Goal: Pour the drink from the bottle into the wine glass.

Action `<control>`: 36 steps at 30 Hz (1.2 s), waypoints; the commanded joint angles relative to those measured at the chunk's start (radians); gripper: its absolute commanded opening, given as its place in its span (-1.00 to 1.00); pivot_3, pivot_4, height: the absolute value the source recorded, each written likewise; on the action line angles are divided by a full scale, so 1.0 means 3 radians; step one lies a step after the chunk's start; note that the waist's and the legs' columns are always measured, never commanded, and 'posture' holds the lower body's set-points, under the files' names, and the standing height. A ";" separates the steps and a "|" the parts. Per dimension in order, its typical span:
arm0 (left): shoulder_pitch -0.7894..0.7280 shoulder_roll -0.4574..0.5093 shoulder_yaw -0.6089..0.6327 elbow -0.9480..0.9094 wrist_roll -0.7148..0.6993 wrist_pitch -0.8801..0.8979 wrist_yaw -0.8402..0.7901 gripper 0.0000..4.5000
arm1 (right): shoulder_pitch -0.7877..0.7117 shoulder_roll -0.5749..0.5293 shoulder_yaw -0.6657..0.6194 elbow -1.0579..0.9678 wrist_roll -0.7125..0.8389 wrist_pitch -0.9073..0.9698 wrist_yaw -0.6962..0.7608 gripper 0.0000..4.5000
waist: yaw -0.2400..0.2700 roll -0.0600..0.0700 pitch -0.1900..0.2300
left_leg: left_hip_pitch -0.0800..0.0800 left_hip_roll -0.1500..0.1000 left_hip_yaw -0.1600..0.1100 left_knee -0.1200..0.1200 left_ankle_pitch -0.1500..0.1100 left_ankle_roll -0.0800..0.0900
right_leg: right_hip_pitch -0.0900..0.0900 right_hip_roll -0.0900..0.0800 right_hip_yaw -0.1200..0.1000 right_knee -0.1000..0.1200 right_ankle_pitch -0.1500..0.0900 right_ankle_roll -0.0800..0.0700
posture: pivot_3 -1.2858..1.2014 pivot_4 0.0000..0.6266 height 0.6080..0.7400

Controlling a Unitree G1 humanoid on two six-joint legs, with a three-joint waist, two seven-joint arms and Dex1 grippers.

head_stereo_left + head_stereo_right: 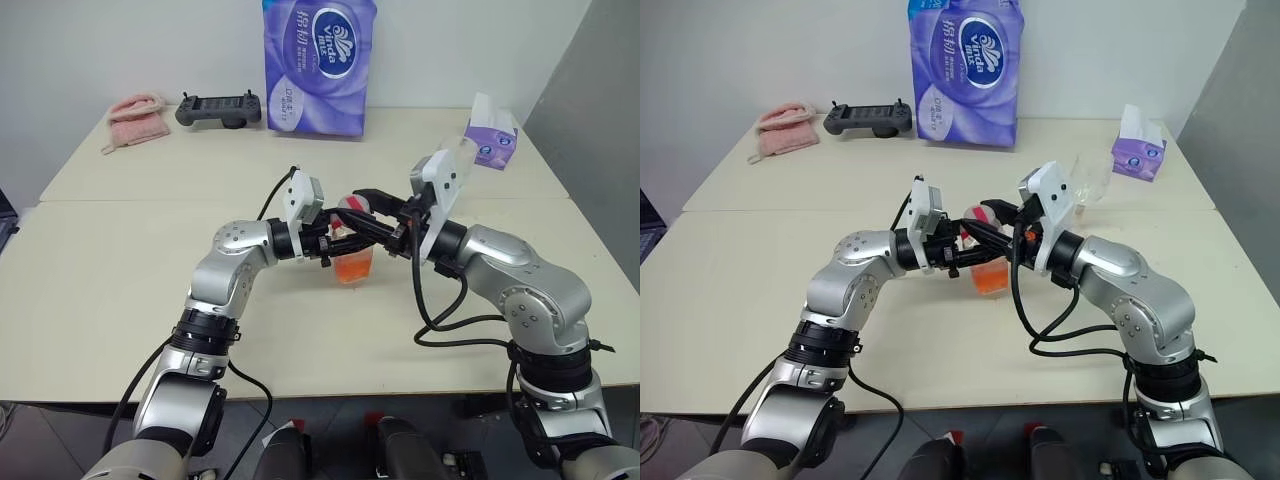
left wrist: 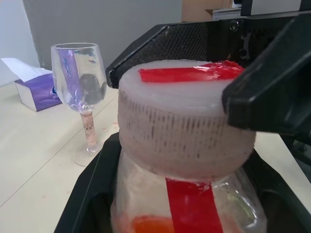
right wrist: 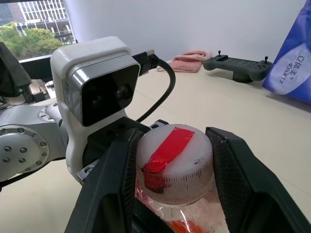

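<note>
The bottle (image 1: 352, 255) is held upright above the table's middle, and the orange-red drink (image 1: 353, 266) fills its lower part. My left gripper (image 1: 343, 247) comes in from the left and is shut on the bottle's clear body. From the right, my right gripper (image 3: 172, 162) has a black finger (image 3: 114, 184) pressed on each side of the whitish cap (image 3: 175, 160) with its red strip. The wine glass (image 2: 77, 77) stands upright and clear behind the right wrist, toward the table's far right.
A purple tissue pack (image 1: 318, 65) stands at the back centre, with a dark game controller (image 1: 220, 108) and a pink cloth (image 1: 138, 118) to its left. A small purple tissue box (image 1: 492, 140) sits at the far right, close to the glass. The table (image 1: 120, 280) is beige.
</note>
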 commanded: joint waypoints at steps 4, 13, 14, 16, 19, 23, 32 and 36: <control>0.0040 0.0040 -0.0001 -0.0296 -0.0153 0.0124 -0.0104 -0.03 | -0.0106 -0.0059 0.0007 0.0014 -0.0021 -0.0205 0.0262 -0.18 | 0.0000 0.0000 0.0000 | 0.0000 0.0000 0.0000 0.0000 0.0000 0.0000 | 0.0000 0.0000 0.0000 0.0000 0.0000 0.0000 | 0.03 -0.52 1.00; 0.0132 0.0457 -0.0068 -0.0811 -0.0618 0.0699 -0.0740 -0.03 | -0.0558 -0.0767 0.0435 0.1192 -0.0311 -0.1155 0.2261 -0.18 | -0.0010 0.0007 0.0006 | 0.0005 0.0003 -0.0001 0.0000 -0.0001 0.0002 | 0.0006 0.0016 -0.0002 -0.0003 0.0000 0.0001 | 0.03 -0.52 1.00; 0.0120 0.0440 -0.0052 -0.0761 -0.0578 0.0653 -0.0712 -0.03 | -0.0569 -0.0771 0.0413 0.1233 -0.0285 -0.1138 0.2273 -0.18 | -0.0009 0.0007 0.0006 | 0.0005 0.0003 -0.0001 0.0001 -0.0001 0.0002 | 0.0006 0.0016 -0.0002 -0.0003 0.0000 0.0001 | 0.03 -0.52 1.00; 0.0091 0.0405 -0.0026 -0.0669 -0.0513 0.0573 -0.0648 -0.03 | -0.0595 -0.0787 0.0313 0.1246 -0.0167 -0.1002 0.2235 0.14 | -0.0003 0.0006 0.0006 | 0.0003 0.0002 -0.0001 0.0004 -0.0001 0.0002 | 0.0006 0.0013 -0.0002 -0.0002 0.0001 0.0001 | 0.03 -0.52 1.00; 0.0059 0.0328 0.0020 -0.0537 -0.0433 0.0462 -0.0519 -0.03 | -0.0500 -0.0872 0.0058 0.0976 0.0037 -0.0697 0.1987 0.56 | 0.0011 0.0006 0.0006 | 0.0001 0.0002 -0.0002 0.0005 -0.0001 0.0002 | 0.0005 0.0004 -0.0002 -0.0002 0.0001 0.0000 | 0.03 -0.52 1.00; 0.0108 0.0209 0.0038 -0.0413 -0.0332 0.0292 -0.0323 -0.03 | -0.0141 -0.0926 -0.0171 0.0361 0.0139 -0.0392 0.1509 0.99 | 0.0019 0.0006 0.0006 | -0.0004 0.0001 -0.0011 0.0004 -0.0001 0.0001 | 0.0004 -0.0001 -0.0009 -0.0004 0.0001 -0.0001 | 0.03 -0.52 1.00; 0.0116 -0.0016 0.0000 -0.0246 -0.0217 0.0104 -0.0106 -0.03 | 0.0139 -0.0257 -0.0050 -0.0425 -0.0015 0.0000 0.0153 0.99 | -0.0007 0.0008 0.0006 | -0.0001 0.0004 -0.0010 0.0005 0.0000 0.0000 | 0.0003 0.0003 -0.0007 0.0003 0.0002 -0.0002 | 0.03 -0.52 1.00; 0.0076 -0.0030 -0.0015 -0.0221 -0.0214 0.0098 -0.0132 -0.03 | 0.0113 -0.0104 -0.0006 -0.0428 -0.0055 0.0009 -0.0024 0.99 | -0.0002 0.0008 0.0007 | -0.0001 0.0002 -0.0009 0.0007 0.0000 0.0000 | 0.0003 0.0005 -0.0006 0.0002 0.0002 -0.0001 | 0.03 -0.52 1.00</control>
